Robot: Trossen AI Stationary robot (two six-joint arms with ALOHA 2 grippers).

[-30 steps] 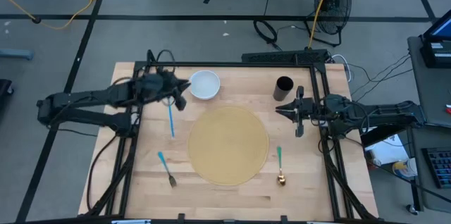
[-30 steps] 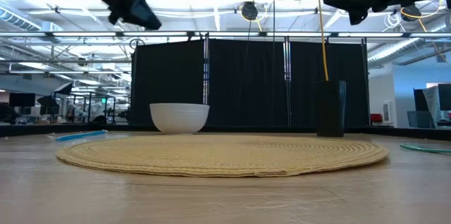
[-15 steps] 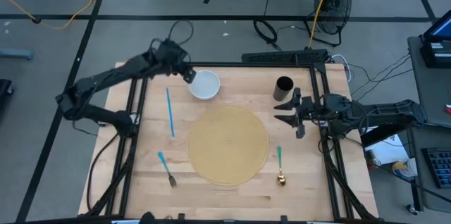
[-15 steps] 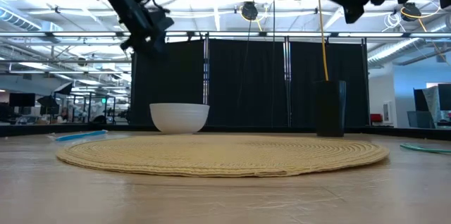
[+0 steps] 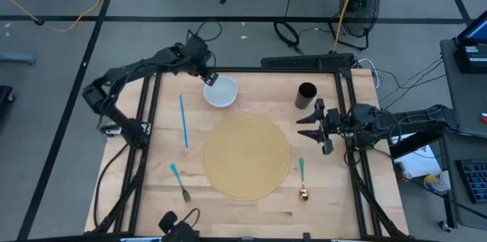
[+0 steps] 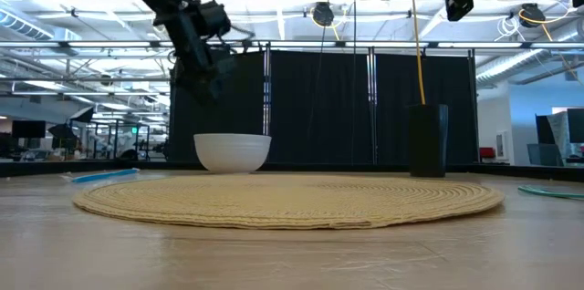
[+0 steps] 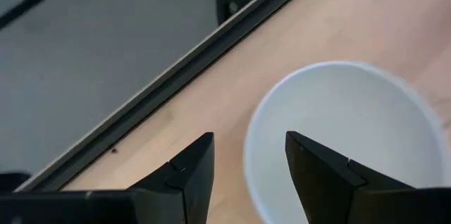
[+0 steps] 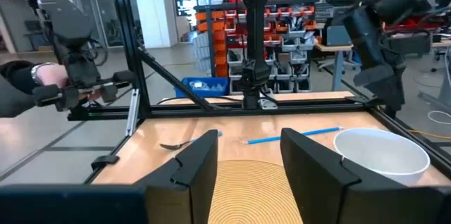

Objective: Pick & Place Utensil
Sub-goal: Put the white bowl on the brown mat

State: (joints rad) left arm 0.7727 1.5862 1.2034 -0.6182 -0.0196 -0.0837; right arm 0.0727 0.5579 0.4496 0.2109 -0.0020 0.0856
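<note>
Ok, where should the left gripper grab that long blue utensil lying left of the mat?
Probably mid-handle, from straight above. The blue utensil lies flat on the table, running front to back, so the left gripper should close across its narrow width.

Open left hand (image 7: 248, 164) above the near rim of a white bowl (image 7: 352, 136) on wooden table (image 7: 380, 20).
</note>
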